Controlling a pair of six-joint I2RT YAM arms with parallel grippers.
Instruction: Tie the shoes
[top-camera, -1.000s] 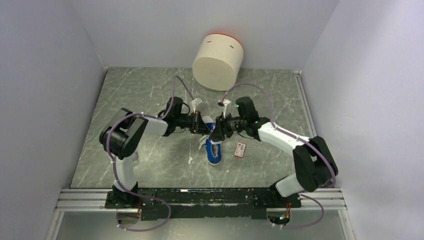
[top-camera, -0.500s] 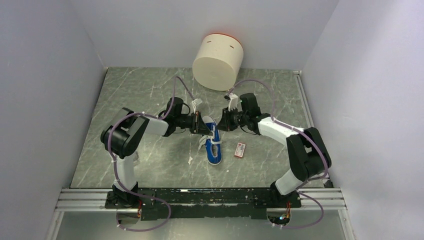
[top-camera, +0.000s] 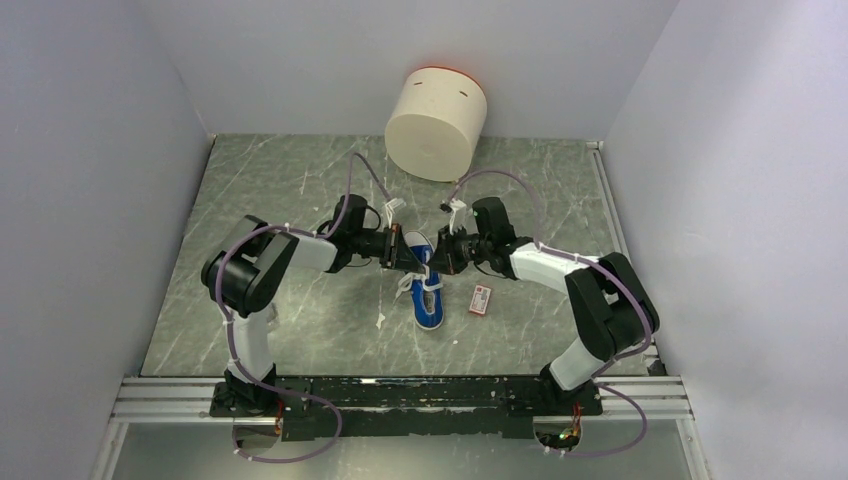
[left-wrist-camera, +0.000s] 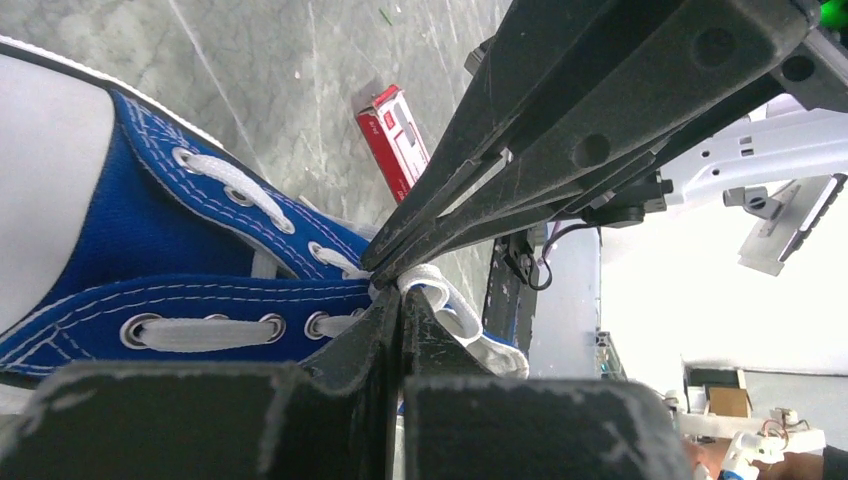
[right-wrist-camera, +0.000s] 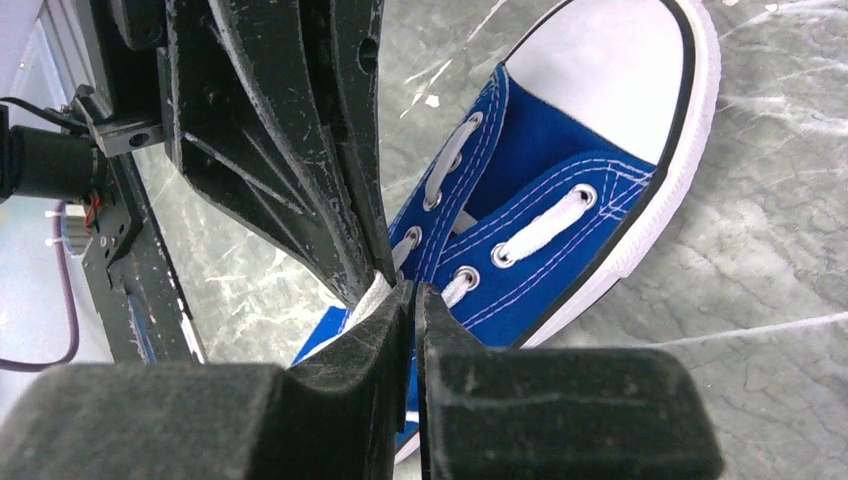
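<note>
A: Left gripper (top-camera: 410, 254), state?

B: Clamped right down. A loop of white lace (left-wrist-camera: 440, 297) comes out at its fingertips, so it has the lace pinched.

A: Right gripper (top-camera: 443, 256)?

B: Jaws drawn in to a thin slit. It faces the left gripper head-on, tips touching or very nearly so. The lace sits at that meeting point, but I cannot tell whether the right gripper has it caught.

A: Sneaker position?

B: The blue sneaker (top-camera: 428, 298) lies flat on the worktop (top-camera: 290, 200), directly below both sets of tips. Its eyelet rows are just beneath them and its white toe cap is on their far side.

A: Anything else noted?

B: A red-and-white packet (top-camera: 481, 299) lies below the right gripper on its outer side, near the sneaker but apart from it. A cream cylinder (top-camera: 436, 122) stands well beyond both grippers.
</note>
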